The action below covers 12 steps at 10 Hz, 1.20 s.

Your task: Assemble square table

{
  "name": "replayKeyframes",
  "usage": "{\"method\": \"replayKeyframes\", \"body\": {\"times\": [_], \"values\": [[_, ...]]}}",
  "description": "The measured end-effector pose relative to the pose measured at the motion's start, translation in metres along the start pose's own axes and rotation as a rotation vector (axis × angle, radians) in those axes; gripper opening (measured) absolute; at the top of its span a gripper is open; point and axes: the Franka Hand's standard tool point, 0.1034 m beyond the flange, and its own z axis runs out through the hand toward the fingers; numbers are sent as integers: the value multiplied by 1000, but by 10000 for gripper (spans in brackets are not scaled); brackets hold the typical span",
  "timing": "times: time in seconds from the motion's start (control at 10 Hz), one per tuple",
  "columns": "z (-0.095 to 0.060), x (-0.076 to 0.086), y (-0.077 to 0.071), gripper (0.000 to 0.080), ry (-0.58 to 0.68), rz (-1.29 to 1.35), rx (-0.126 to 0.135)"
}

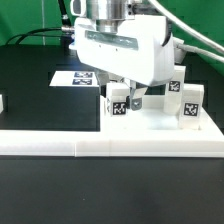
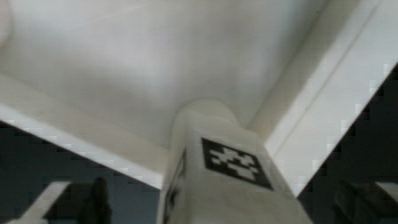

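Note:
The square table's white slab (image 1: 150, 128) lies flat just behind the front rail. Four white tagged leg posts stand upright on it: one near its left front (image 1: 118, 102), one at the exterior view's right (image 1: 190, 105), and two farther back (image 1: 175, 88). My gripper (image 1: 121, 96) hangs straight down over the left front post, with a finger on either side. In the wrist view that post (image 2: 221, 165) rises between the dark fingers (image 2: 80, 200), with a gap on each side. The gripper is open. The slab (image 2: 125, 70) fills the background.
A long low white border rail (image 1: 100, 148) runs along the front of the slab. The marker board (image 1: 78, 77) lies on the black table behind, toward the exterior view's left. A small white part (image 1: 3, 102) shows at the exterior view's left edge.

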Motion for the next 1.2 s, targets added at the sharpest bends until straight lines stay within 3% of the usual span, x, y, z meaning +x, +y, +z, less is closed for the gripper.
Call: {"method": "replayKeyframes", "body": {"times": [0.3,0.5,0.8,1.0,1.1,1.2], "values": [[0,0,0,648,0,-200,0],[-1,1,1,649,32,-513,0],[-1,8,7,649,33,-884,-12],[0,8,7,649,33,-983,-20],[0,8,7,625,33,-957,-20],[0,8,8,495,33,-957,-20]]}}
